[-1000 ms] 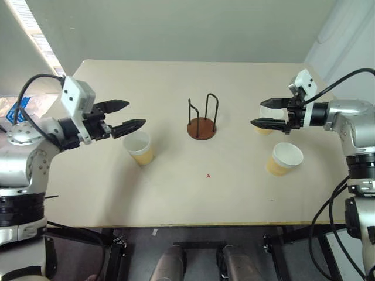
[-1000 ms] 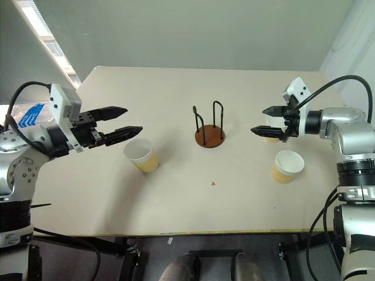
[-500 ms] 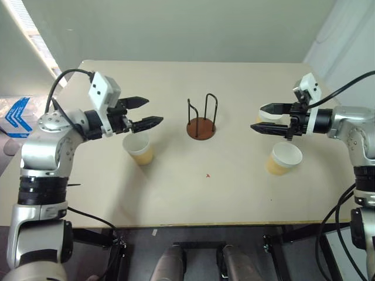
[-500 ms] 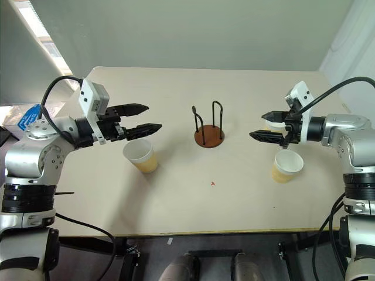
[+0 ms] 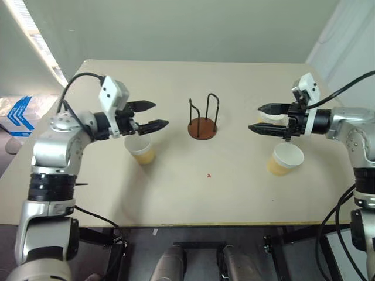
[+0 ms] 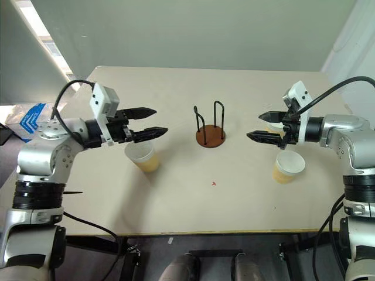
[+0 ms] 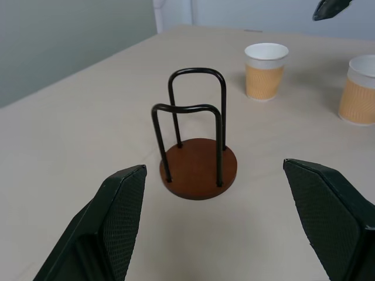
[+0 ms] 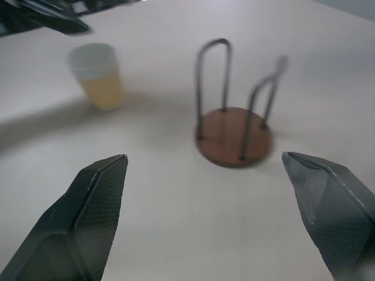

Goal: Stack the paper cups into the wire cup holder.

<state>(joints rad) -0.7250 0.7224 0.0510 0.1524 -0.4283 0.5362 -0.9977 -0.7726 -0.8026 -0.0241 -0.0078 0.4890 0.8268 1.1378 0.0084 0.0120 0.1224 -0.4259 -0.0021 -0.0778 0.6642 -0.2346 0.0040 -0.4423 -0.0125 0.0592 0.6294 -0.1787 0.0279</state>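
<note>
The holder stood upright and empty near the middle of the counter, its two wire loops rising from the round brown base. Three cups stood upright on the counter, none in the holder. One cup sat to the left of the holder, just below and partly hidden by the left gripper. A second cup sat well to the right of the holder, toward the near edge. The third cup stood farther back on the right side, largely hidden in the head views behind the right gripper. Left gripper hovered above the counter, pointed toward the holder, jaws spread wide and holding nothing; in the left wrist view the holder lay between its two fingers but well ahead of them. Right gripper likewise hovered on the opposite side, pointed toward the holder, jaws spread wide and empty; in the right wrist view the holder appeared ahead between the fingers, apart from them. Neither gripper touched any cup or the holder.
</note>
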